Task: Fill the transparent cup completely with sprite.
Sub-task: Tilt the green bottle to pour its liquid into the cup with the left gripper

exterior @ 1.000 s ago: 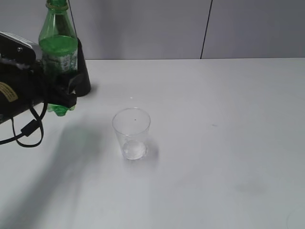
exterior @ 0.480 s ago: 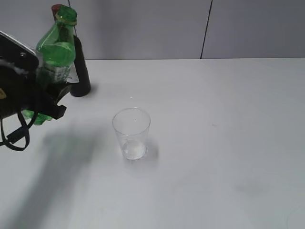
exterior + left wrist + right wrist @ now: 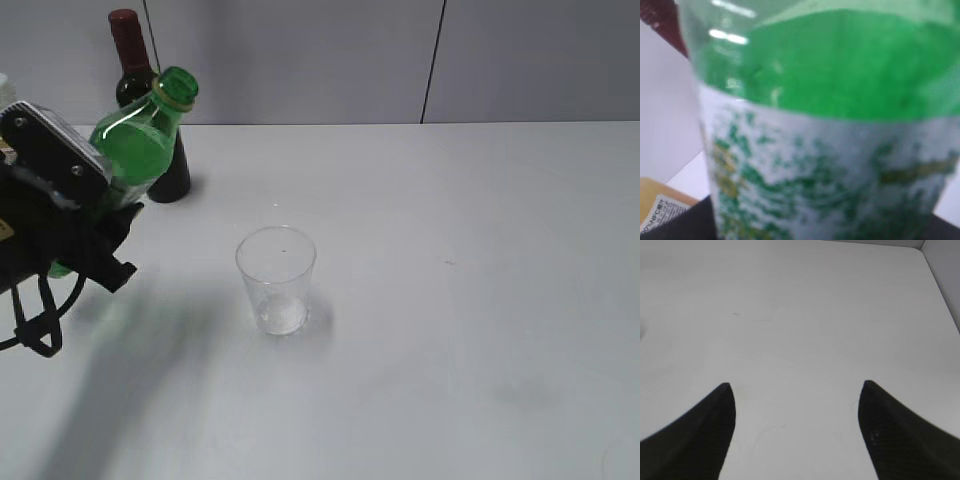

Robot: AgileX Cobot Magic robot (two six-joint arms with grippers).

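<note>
The transparent cup [image 3: 276,279] stands upright and empty on the white table, left of centre in the exterior view. My left gripper [image 3: 112,215] is shut on the green sprite bottle [image 3: 142,140], held above the table to the cup's left. The bottle is uncapped and tilted, its mouth pointing up and right toward the cup. No liquid is leaving it. The bottle's label fills the left wrist view [image 3: 830,165]. My right gripper [image 3: 796,395] is open and empty over bare table; it does not show in the exterior view.
A dark wine bottle with a red cap [image 3: 150,120] stands behind the sprite bottle near the back wall. The white table [image 3: 450,300] stretches to the right of the cup. Part of a tan juice bottle [image 3: 660,210] shows in the left wrist view.
My left gripper has tipped the sprite bottle from upright to a rightward lean, its mouth swinging toward the cup. The cup has not moved.
</note>
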